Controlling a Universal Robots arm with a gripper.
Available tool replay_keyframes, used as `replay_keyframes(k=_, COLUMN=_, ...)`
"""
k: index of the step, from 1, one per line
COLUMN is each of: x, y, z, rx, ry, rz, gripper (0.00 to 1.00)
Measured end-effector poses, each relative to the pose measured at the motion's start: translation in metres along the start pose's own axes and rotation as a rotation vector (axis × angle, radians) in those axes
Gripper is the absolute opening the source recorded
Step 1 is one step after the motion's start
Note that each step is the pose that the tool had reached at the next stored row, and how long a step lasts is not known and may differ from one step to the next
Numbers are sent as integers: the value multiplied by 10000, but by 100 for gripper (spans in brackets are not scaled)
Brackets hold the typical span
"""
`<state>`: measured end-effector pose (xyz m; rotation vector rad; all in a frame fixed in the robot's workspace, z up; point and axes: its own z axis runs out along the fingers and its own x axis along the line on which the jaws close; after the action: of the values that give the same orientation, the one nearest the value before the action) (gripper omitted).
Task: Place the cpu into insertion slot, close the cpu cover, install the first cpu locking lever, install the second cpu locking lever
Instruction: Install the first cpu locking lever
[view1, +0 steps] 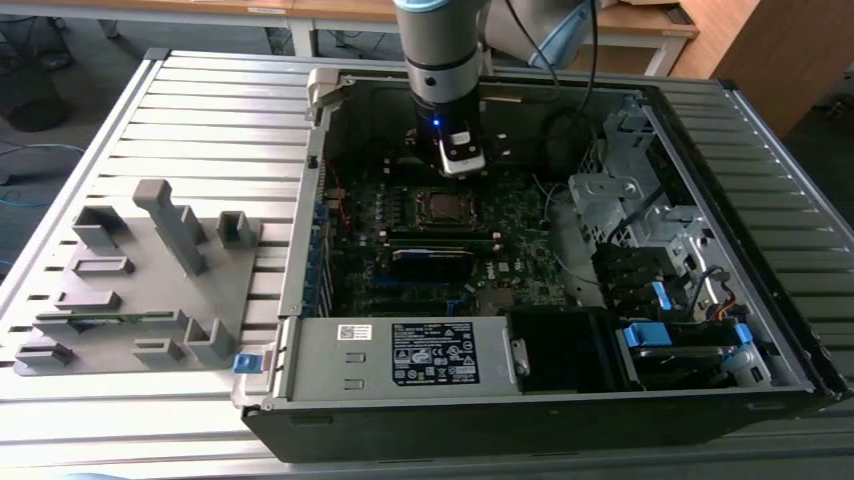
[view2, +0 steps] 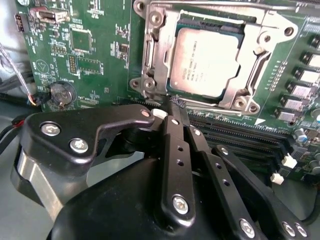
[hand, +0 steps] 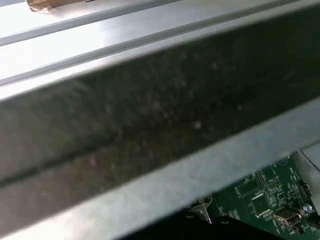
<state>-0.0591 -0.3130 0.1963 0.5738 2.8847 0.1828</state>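
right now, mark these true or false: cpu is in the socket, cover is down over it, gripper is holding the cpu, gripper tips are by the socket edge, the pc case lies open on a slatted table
1. The cpu sits in the insertion slot. True.
2. The cpu cover is lowered around the chip. True: its frame lies flat around the chip.
3. The gripper is holding the cpu. False: its fingers are closed together, gripping nothing, and the chip lies in the socket.
4. The gripper's tips are at the socket's edge. True.
5. The computer case has its side panel on. False: it lies open on the slatted table, motherboard exposed.
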Motion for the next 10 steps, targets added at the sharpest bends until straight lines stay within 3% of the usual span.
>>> replay_keyframes(k=2, x=-2, y=-7, z=3, rx=45, ry=-16, rz=-9, gripper=11)
replay_keyframes(k=10, x=-3, y=-7, z=4, rx=47, ry=-18, rz=-11, gripper=11)
